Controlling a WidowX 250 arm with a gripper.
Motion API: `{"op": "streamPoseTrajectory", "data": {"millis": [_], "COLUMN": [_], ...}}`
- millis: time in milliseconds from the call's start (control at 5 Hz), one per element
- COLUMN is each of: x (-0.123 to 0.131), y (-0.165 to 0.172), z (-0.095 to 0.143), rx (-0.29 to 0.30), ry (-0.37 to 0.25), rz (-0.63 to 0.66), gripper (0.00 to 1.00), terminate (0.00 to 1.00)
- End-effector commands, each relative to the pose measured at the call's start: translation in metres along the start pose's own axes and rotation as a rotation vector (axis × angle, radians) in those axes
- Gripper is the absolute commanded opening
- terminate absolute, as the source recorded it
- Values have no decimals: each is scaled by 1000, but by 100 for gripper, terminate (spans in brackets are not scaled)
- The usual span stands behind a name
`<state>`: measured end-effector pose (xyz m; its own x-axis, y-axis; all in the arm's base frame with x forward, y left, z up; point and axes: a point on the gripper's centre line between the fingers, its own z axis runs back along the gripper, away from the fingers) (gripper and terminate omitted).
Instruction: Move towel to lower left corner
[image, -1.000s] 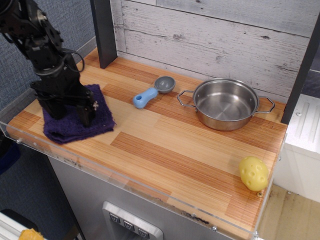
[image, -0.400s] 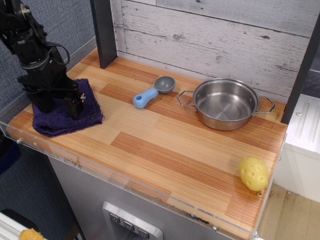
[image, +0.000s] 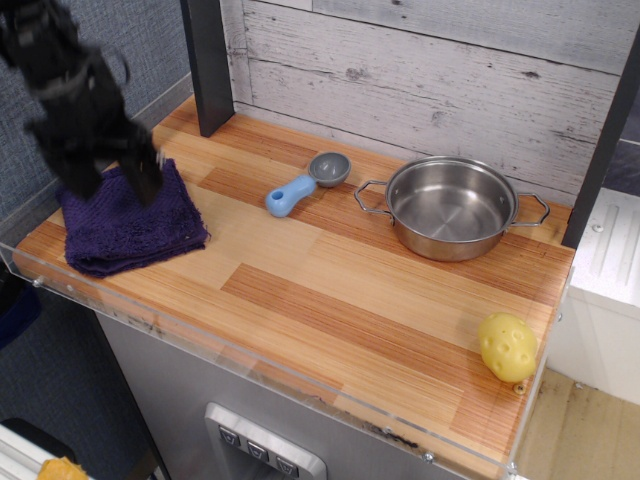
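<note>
The dark purple towel (image: 130, 228) lies flat on the wood-plank tabletop at its lower left corner (image: 35, 255), close behind the clear acrylic rim (image: 60, 290). My black gripper (image: 113, 186) is motion-blurred and hangs just over the towel's back edge. Its two fingers stand apart and hold nothing. The towel's far edge is partly hidden behind the fingers.
A blue-handled grey scoop (image: 300, 185) lies mid-table. A steel pot (image: 450, 208) stands at the back right. A yellow ball (image: 507, 347) sits near the front right corner. A dark post (image: 208, 65) stands at the back left against the plank wall.
The gripper dragged the towel left toward the corner, then let go and lifted off it. The towel now lies still by the front left rim.
</note>
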<state>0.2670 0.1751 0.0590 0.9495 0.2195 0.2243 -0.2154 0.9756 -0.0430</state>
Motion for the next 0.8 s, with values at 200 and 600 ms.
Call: {"op": "streamPoseTrajectory", "data": {"millis": [200,600], "x": [30,30], "y": [-41,-41], "z": [87,87], "rx": [3,3], "ry": [-164,-164], "rz": [-74,-74], "gripper": [100,100], "terminate": [0,0]}}
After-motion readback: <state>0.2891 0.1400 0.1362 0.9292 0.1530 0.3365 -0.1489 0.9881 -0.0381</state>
